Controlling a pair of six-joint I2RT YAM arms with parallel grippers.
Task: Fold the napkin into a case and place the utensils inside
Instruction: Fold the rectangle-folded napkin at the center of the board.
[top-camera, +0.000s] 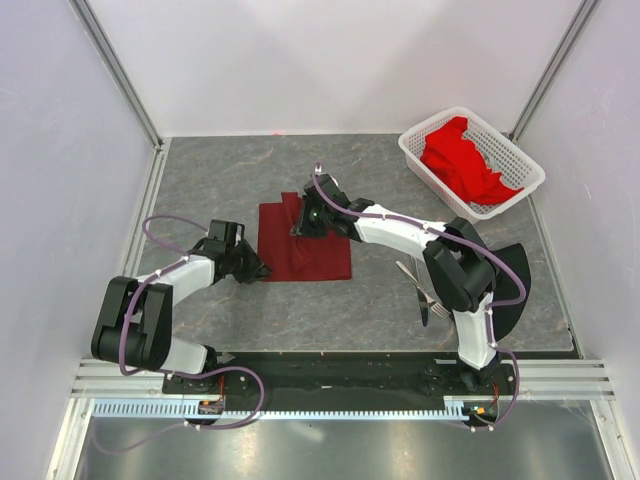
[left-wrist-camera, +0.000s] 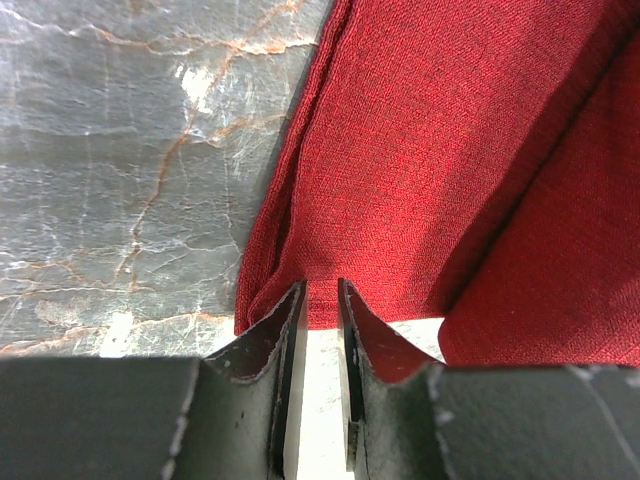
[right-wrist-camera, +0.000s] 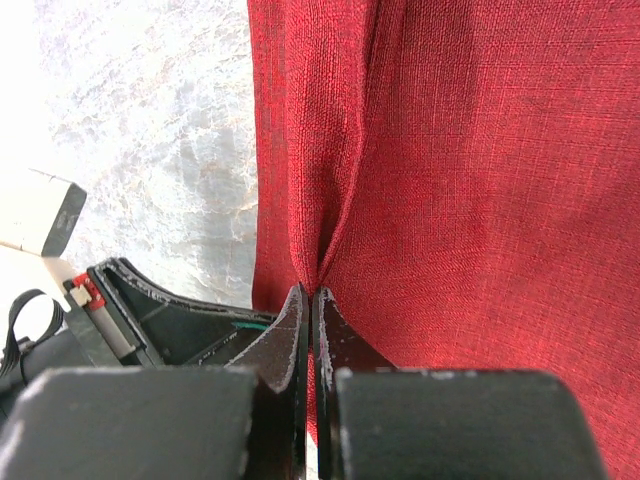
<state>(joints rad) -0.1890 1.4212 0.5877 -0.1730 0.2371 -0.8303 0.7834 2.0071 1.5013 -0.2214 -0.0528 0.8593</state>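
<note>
The dark maroon napkin (top-camera: 305, 245) lies partly folded on the marble table top, with a raised pleat along its left side. My right gripper (top-camera: 300, 228) reaches over its far edge and is shut on that pleat of napkin (right-wrist-camera: 480, 180), the cloth pinched between the right gripper's (right-wrist-camera: 312, 290) tips. My left gripper (top-camera: 262, 270) sits low at the near-left corner. In the left wrist view the gripper (left-wrist-camera: 320, 288) stands narrowly open, the napkin's (left-wrist-camera: 420, 150) hem just at its tips. The silver utensils (top-camera: 420, 290) lie to the right, partly under the right arm.
A white lattice basket (top-camera: 412, 142) with bright red cloths (top-camera: 462, 160) stands at the back right. Metal frame rails and white walls close the table in on the left, right and back.
</note>
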